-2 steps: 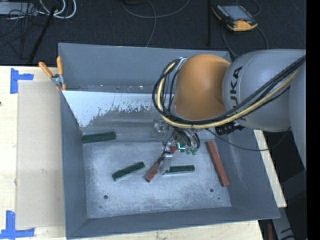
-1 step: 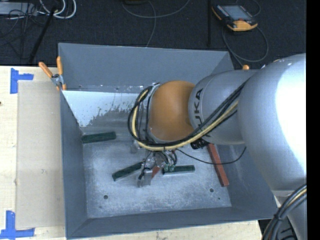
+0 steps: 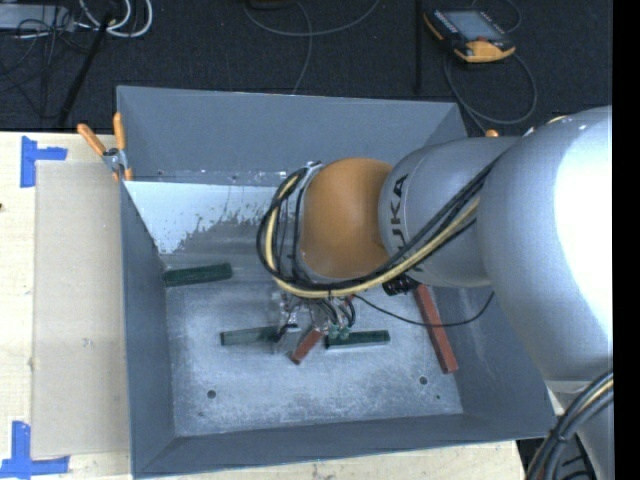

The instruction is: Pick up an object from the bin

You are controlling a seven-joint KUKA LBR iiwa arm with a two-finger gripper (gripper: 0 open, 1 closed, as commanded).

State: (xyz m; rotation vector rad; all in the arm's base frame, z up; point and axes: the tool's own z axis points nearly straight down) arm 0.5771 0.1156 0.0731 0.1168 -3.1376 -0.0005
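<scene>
Gripper (image 3: 298, 326) hangs low over the floor of the grey metal bin (image 3: 150, 388); whether it is wide or narrow cannot be told. Just under its tip lies a short reddish-brown slanted block (image 3: 307, 345). A dark green flat bar (image 3: 245, 338) lies to its view-left and a second dark green flat bar (image 3: 360, 339) to its view-right, both lengthwise across.

the one camera sits above the grey metal bin (image 3: 145, 368) and a little off to one side, tilted down into it. the bin's floor and all four walls are in frame, the far wall toward the top and the near rim at the bottom. the arm (image 3: 540, 248) enters from the right, and its silver body looms large, much nearer the lens than the bin's floor. beyond the far wall lies dark floor (image 3: 300, 58).
</scene>
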